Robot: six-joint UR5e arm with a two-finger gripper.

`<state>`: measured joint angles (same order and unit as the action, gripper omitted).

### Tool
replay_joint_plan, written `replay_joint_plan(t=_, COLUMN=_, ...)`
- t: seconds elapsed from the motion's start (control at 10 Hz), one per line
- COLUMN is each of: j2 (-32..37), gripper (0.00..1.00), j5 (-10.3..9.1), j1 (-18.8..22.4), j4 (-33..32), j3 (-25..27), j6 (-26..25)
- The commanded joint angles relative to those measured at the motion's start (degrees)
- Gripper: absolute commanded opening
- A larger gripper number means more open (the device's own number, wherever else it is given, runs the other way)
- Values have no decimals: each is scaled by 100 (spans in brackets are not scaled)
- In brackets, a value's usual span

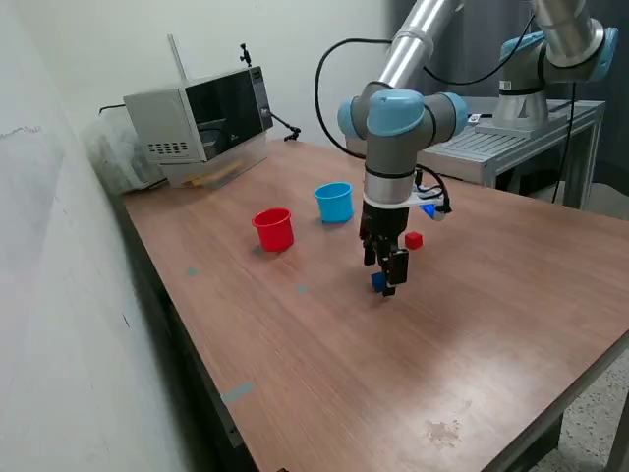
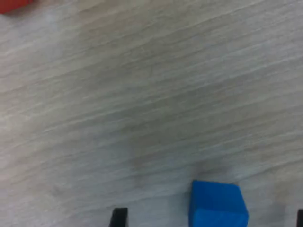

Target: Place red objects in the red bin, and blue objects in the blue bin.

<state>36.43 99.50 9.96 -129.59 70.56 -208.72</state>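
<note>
My gripper (image 1: 385,279) is low over the brown table, open, with its fingers on either side of a dark blue cube (image 1: 377,282). In the wrist view the blue cube (image 2: 218,206) rests on the table between the two black fingertips (image 2: 119,217), touching neither. A red cube (image 1: 413,240) lies just behind the gripper; a red patch (image 2: 13,4) shows at the wrist view's corner. A blue part of the arm's camera peeks from behind the wrist. The red cup (image 1: 273,229) and light blue cup (image 1: 334,202) stand upright side by side, towards the exterior view's left. A second red cube is not visible.
A microwave (image 1: 201,118) stands at the table's far corner on the exterior view's left. A metal bench carrying another arm's base (image 1: 521,108) stands behind the table. The table edge (image 1: 550,418) runs along the near right.
</note>
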Motion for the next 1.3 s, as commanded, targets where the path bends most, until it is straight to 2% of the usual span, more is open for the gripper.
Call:
replay_joint_plan(t=0.0, j2=92, gripper=100, j5=8, j1=-3, j4=3, j3=63, j6=15)
replay_joint_plan(t=0.4, j2=110, gripper=100, j5=8, j1=15, j4=3, j3=151, j6=15)
replay_joint_plan(t=0.5, j2=110, gripper=0, j5=8, j1=15, j4=3, j3=151, j6=15)
replay_joint_plan(t=1.2, j2=110, gripper=0, j5=-1, j1=23, j4=-32, j3=186, j6=15)
